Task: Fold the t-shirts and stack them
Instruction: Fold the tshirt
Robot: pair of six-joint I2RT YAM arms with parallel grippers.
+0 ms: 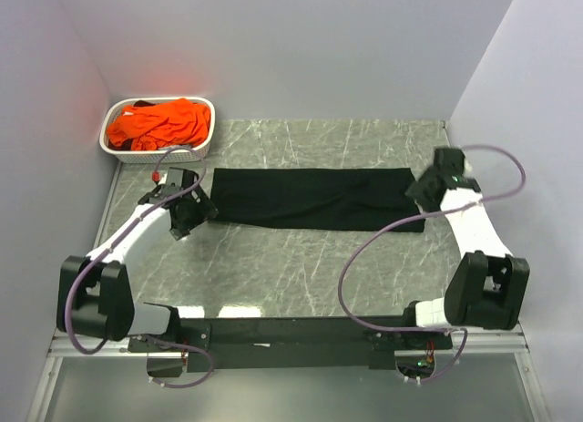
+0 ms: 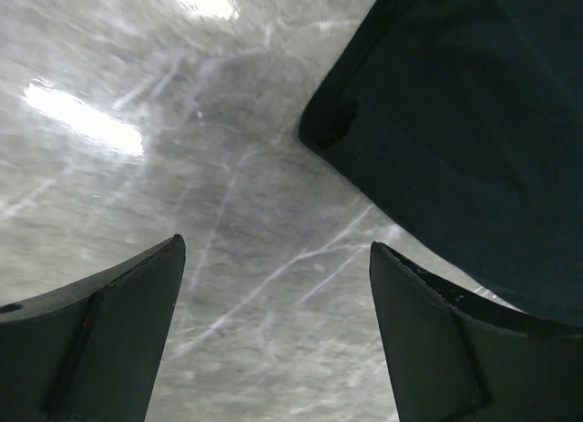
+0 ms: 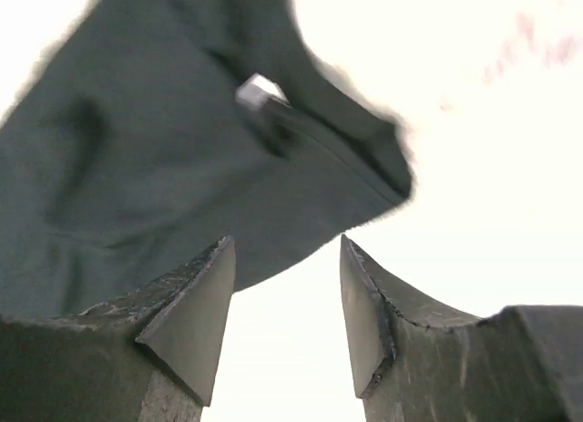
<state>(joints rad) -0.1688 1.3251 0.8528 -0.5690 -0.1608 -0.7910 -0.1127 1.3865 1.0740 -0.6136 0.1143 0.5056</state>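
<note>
Tabletop notes, top view first. Grey veined marble-look tabletop point(image 1: 301, 276), boxed in by plain pale wall panels point(image 1: 301, 48) on three sides, with a glare patch near the front edge. White latticed plastic basket point(image 1: 205, 139) sits in the far left corner, heaped with bright orange t-shirts point(image 1: 159, 123); an orange glow shows on the wall behind it. Plain black t-shirt point(image 1: 314, 199) lies flat as a long strip running left to right across the middle of the table. Left gripper point(image 1: 193, 212) is at the strip's left end, right gripper point(image 1: 426, 190) at its right end. Both sets of jaws are hidden under the wrist housings from here, so contact with the cloth cannot be told.

Left wrist view. Marble fills the frame, with bright reflections upper left. Jaws are spread wide, with only bare stone between them. A rounded corner of the black shirt sits ahead and to the right. Its edge runs down behind the right-hand jaw, and touch there is not clear.

Right wrist view. Background is washed out to white; the table surface is unreadable and the picture soft. Jaws stand apart with nothing pinched between them. Black cloth lies ahead and to the left, one corner reaching over the gap, its lower part cut off behind the left-hand jaw. Small white tag point(image 3: 260, 90) shows on the cloth.
</note>
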